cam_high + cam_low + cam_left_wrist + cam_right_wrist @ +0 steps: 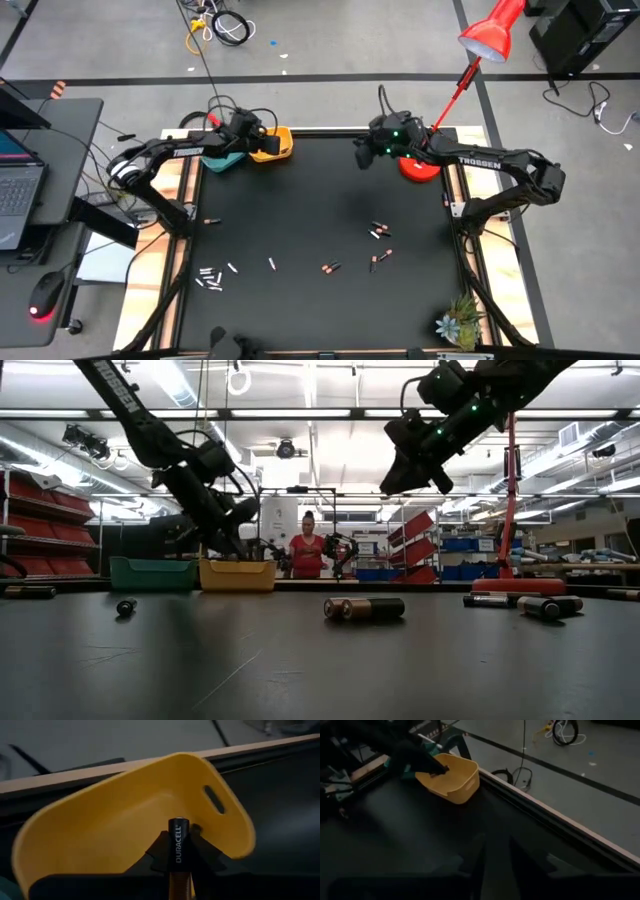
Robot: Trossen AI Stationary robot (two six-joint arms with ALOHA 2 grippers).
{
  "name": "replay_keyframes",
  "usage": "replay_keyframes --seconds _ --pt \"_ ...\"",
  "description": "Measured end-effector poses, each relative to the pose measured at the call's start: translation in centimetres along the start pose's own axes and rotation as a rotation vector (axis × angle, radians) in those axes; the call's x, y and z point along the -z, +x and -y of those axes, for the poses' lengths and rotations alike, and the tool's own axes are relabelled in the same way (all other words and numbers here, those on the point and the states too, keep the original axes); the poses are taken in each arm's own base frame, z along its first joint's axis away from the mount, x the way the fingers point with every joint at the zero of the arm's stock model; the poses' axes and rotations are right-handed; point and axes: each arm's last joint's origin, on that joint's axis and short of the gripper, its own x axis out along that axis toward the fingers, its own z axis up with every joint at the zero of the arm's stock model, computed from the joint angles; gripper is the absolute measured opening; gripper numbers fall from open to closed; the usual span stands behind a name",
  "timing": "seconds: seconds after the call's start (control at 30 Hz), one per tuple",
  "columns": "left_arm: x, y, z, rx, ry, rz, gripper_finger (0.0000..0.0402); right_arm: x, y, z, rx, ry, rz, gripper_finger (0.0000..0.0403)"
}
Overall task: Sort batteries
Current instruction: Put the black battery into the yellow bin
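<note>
Dark Duracell battery (178, 842) w/ copper end sits pinched betw. left gripper (179, 851) fingers, over the yellow bowl (276, 145), upper left-centre of high view. Teal bowl (225, 160) just beside it, on its left. Other batteries lie on black table (300, 200): whitish group (210, 277) lower left, dark ones (379, 232) right of centre. Right gripper (364, 156) hangs mid-air, upper centre-right, holding nothing; can't tell how far its fingers are apart. Red lamp base (418, 168) right behind it.
</note>
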Motion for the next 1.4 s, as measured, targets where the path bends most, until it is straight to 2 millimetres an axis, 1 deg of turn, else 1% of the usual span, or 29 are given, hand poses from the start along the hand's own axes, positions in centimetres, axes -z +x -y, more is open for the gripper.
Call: replay_keyframes --seconds 0.07,0.17,0.27,0.33,0.4,0.47,0.53,0.6,0.7,0.8,0.93,1.03,1.1,1.23,1.3,1.4 --pt "-0.1 0.5 0.0 -0.027 0.014 -0.013 0.0066 -0.1 0.0 0.3 -0.01 0.002 -0.006 0.0094" --pt "-0.8 0.8 0.3 -0.037 0.028 -0.027 0.0103 -0.1 0.0 0.4 -0.034 0.002 -0.011 0.0087" --pt "-1.5 0.6 0.7 -0.044 0.045 -0.046 0.0145 0.0 0.0 0.0 -0.048 -0.001 -0.019 0.0082" --pt "-2.0 0.4 1.0 -0.047 0.066 -0.055 0.0164 0.1 -0.2 -0.4 -0.058 -0.007 -0.028 0.008" --pt "-2.6 0.0 1.3 -0.046 0.096 -0.061 0.0173 -0.2 -0.7 -0.9 -0.057 -0.018 -0.074 0.0079" --pt "-3.2 -0.7 1.8 -0.008 0.142 -0.051 0.0175 -0.9 -1.4 -1.6 -0.052 -0.06 -0.141 0.0079" --pt "-3.5 -1.9 2.7 0.043 0.21 -0.029 0.0173 -1.3 -2.3 -2.3 -0.043 -0.111 -0.241 0.0079" --pt "-3.8 -3.4 3.9 0.086 0.28 0.018 0.0167 -1.0 -3.1 -2.9 -0.034 -0.134 -0.352 0.008" --pt "-3.5 -6.0 5.8 0.111 0.375 0.069 0.0158 0.9 -4.0 -4.0 -0.029 -0.154 -0.521 0.0086" --pt "-2.4 -8.5 7.3 0.148 0.427 0.094 0.0152 3.5 -4.8 -5.9 -0.043 -0.171 -0.648 0.0096" --pt "-0.2 -11.2 8.9 0.229 0.469 0.083 0.0148 6.7 -6.1 -8.7 -0.064 -0.188 -0.721 0.0108" --pt "1.7 -12.6 9.2 0.272 0.465 0.06 0.0147 8.5 -7.2 -10.5 -0.087 -0.211 -0.757 0.0113" --pt "2.7 -13.3 9.3 0.302 0.453 0.059 0.0147 9.8 -8.1 -11.7 -0.123 -0.255 -0.776 0.0113" --pt "4.7 -13.7 9.2 0.316 0.44 0.044 0.0147 13.0 -9.4 -13.6 -0.232 -0.41 -0.776 0.0112" --pt "5.4 -13.6 9.2 0.309 0.428 0.035 0.0147 14.6 -9.5 -14.0 -0.287 -0.471 -0.76 0.0114" --pt "6.2 -13.4 9.2 0.319 0.42 0.018 0.0147 16.8 -9.6 -13.6 -0.297 -0.491 -0.778 0.0123"
